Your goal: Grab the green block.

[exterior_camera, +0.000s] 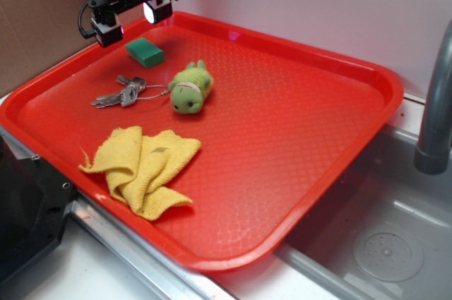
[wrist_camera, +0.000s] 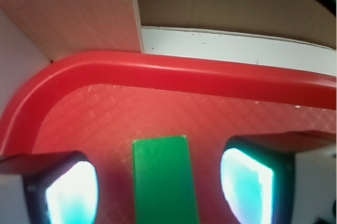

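Because the green block (wrist_camera: 163,179) appears rigid, light and smooth-sided, the spread hand (wrist_camera: 158,187), straddling it on the red tray (wrist_camera: 174,74), should pinch its long side faces.

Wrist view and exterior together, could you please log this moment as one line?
phase: pre-grasp | gripper: open, straddling green block | block: flat on red tray, near back corner | contact: none visible

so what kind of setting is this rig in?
Likely a kitchen-sink mock-up: a red tray sits beside a steel sink basin with a drain and a grey faucet pipe. Cardboard backs the tray, so probably a lab setup.
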